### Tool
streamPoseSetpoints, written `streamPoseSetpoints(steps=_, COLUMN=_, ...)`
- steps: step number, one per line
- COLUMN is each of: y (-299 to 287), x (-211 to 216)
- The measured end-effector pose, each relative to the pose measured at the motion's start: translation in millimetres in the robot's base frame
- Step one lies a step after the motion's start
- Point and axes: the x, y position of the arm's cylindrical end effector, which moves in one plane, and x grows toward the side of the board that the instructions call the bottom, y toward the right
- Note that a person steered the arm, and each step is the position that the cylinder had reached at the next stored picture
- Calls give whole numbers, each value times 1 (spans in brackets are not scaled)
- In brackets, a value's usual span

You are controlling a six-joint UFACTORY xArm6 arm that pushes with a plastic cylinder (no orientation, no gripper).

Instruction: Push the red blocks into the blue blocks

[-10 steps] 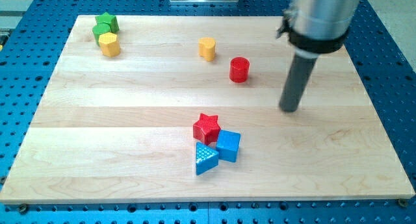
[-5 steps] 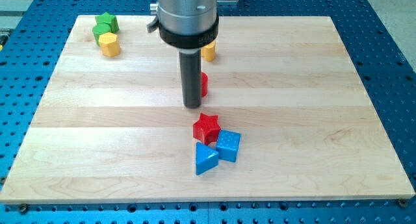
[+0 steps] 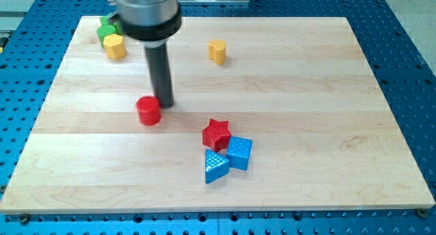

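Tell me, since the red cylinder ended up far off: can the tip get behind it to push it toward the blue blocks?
Probably yes. My tip sits just right of the red cylinder, with bare board around it, so looping to its left side looks unobstructed.

No writing to read anywhere here: no text, label, brand, number or sign shows on the blocks, the wooden board, the rod or the blue perforated surface around it.
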Motion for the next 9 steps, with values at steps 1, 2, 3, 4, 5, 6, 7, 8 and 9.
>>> streamPoseSetpoints(steps=1, y=0, x=-31)
streamPoseSetpoints(steps=2, y=-30, x=13)
streamPoseSetpoints(steps=3, y=-36, x=26)
streamPoseSetpoints(steps=4, y=-78, x=28)
streamPoseSetpoints(steps=5, y=-55, x=73)
streamPoseSetpoints(steps=6, y=12, x=84)
streamPoseSetpoints(steps=7, y=4, x=64)
streamPoseSetpoints(steps=8, y=19, x=34)
streamPoseSetpoints(steps=9, y=29, x=36)
